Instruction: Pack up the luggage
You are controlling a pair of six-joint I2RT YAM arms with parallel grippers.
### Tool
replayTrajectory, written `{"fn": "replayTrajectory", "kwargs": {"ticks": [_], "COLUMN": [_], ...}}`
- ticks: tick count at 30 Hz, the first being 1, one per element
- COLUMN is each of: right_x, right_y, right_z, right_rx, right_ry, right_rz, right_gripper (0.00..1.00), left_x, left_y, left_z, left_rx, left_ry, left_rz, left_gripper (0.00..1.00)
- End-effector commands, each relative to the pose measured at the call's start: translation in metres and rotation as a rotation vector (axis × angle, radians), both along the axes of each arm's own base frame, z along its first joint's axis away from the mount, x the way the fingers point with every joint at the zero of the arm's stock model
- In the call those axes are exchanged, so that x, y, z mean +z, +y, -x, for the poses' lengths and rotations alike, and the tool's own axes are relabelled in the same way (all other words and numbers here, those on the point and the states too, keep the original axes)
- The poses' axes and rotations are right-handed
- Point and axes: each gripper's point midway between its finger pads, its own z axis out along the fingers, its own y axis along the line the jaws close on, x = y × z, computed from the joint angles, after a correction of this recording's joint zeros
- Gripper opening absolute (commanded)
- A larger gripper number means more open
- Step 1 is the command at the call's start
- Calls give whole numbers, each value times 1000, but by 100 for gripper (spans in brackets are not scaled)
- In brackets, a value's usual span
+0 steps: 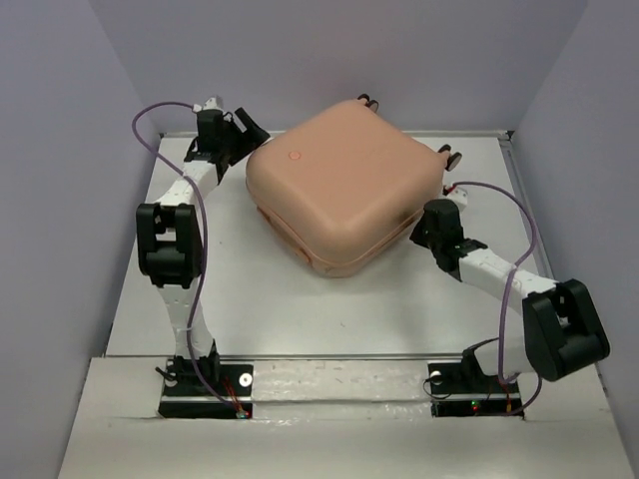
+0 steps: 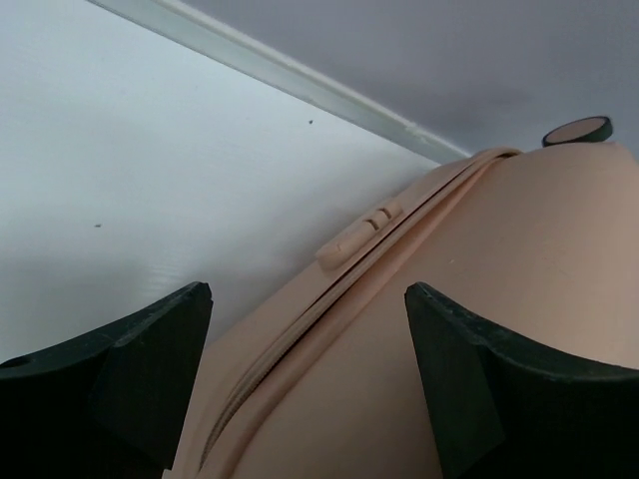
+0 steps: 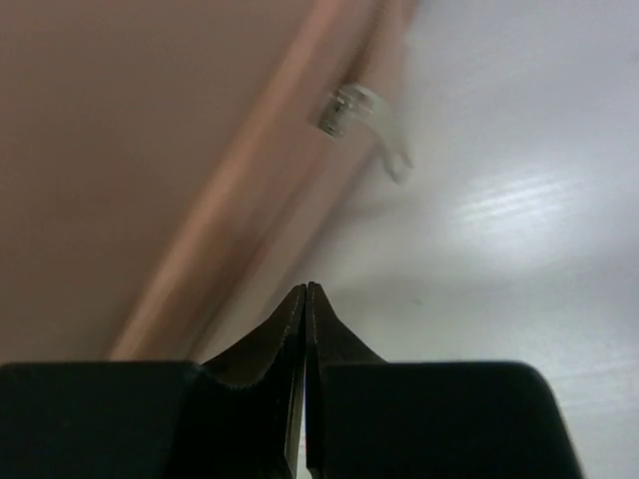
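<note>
Overhead, top view: the luggage (image 1: 344,185), a peach-pink hard-shell case, lies closed and flat on the white table (image 1: 280,309), toward the far middle and turned so one corner points at the arm bases. Two small wheels (image 1: 454,157) show at its far-right edge. The left gripper (image 1: 245,135) sits at the case's far-left corner. The right gripper (image 1: 424,225) is just beside the near-right side. From this height I cannot tell how either pincer stands.

Left wrist view: the left gripper (image 2: 305,329) has its jaws spread wide, with nothing clamped between them. Its black fingers (image 2: 150,349) frame the rounded shell of the luggage (image 2: 529,259) and the seam (image 2: 300,329) between the two shell halves. A small peach tab (image 2: 359,232) sits on that seam. One wheel (image 2: 579,130) peeks over the shell at the upper right. Bare table (image 2: 150,170) fills the left.

Right wrist view: the right gripper (image 3: 306,299) is fully closed, fingertips meeting and nothing between them. It hangs over the table (image 3: 519,249), close to the lower edge of the luggage (image 3: 130,130). A pale, blurred piece, possibly a zipper pull (image 3: 364,125), hangs off the shell edge above the tips, apart from them.
</note>
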Motion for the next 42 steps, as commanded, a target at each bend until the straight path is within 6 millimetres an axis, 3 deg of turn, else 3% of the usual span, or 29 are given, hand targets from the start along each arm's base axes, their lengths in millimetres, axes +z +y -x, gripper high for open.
{"fn": "replayTrajectory", "kwargs": {"ticks": [1,2,3,5,6,8,9,11,13,15,16,18,19,22,24,25,27,28,29,30,31,33,35,36,37,39,40,41,42], "right_x": [53,46,58,54,67,64,76,77,95,86,103,104,112,116,130,127,139,135,152,156,138,136,131,159,125,121,134,107,110], "right_y": [27,26,41,61,73,100,109,117,129,134,138,138,142,143,140,128,117,110,101,90,79,67,61,60,56,49,52,52,62], "right_z": [-51,-54,-63,-73,-81,-80,-84,-87,-93,-100,-111,-118,-127,-135,-141,-143,-141,-137,-129,-123,-111,-75,-50,-34,-14,5,24,41,56], "right_rx": [112,122,188,295,357,518,557,593,652,670,675,676,675,679,668,645,629,615,606,583,545,536,528,539,536,508,551,572,637], "right_ry": [-146,-137,-166,-175,-219,-209,-230,-226,-247,-195,-222,-196,-206,-187,-208,-180,-192,-176,-207,-214,-180,-195,-214,-325,-276,-325,-388,-350,-383], "right_rz": [-9,-5,-30,-39,-45,-78,-99,-112,-131,-125,-124,-128,-136,-153,-160,-163,-158,-153,-136,-121,-95,-74,-83,-102,-109,-129,-149,-163,-205], "right_gripper": [7,7,7,7,7,7,7,7,9,11,15,21,28,45,54,62,68,69,69,69,66,59,51,42,37,23,12,10,9], "left_x": [-15,-16,-21,-24,-28,-33,-50,-32,-27,-18,-10,-5,9,21,26,33,43,59,60,66,78,98,103,103,102,95,94,91,95], "left_y": [-74,-74,-81,-83,-83,-76,-71,-71,-67,-66,-69,-69,-76,-80,-81,-80,-77,-75,-72,-68,-63,-50,-39,-36,-36,-35,-36,-36,-40], "left_z": [50,56,72,84,93,114,129,145,165,175,186,197,208,227,235,240,247,251,255,256,260,266,268,270,272,274,276,278,284], "left_rx": [-162,-148,-142,-130,-125,-95,-77,-76,-57,-51,-58,-46,-65,-69,-77,-80,-81,-83,-81,-68,-69,-37,0,5,-3,-24,-34,-43,-79], "left_ry": [13,4,-6,-23,-19,-21,9,-45,-65,-92,-112,-133,-166,-202,-211,-232,-256,-300,-292,-307,-333,-389,-399,-387,-378,-351,-343,-330,-342], "left_rz": [130,150,181,195,196,182,166,175,176,180,187,184,195,205,214,220,222,219,200,180,143,97,64,47,34,-5,-10,-17,-11], "left_gripper": [90,90,90,90,89,89,89,89,89,89,89,89,89,89,89,89,89,89,90,90,90,91,93,94,94,95,96,96,97]}}
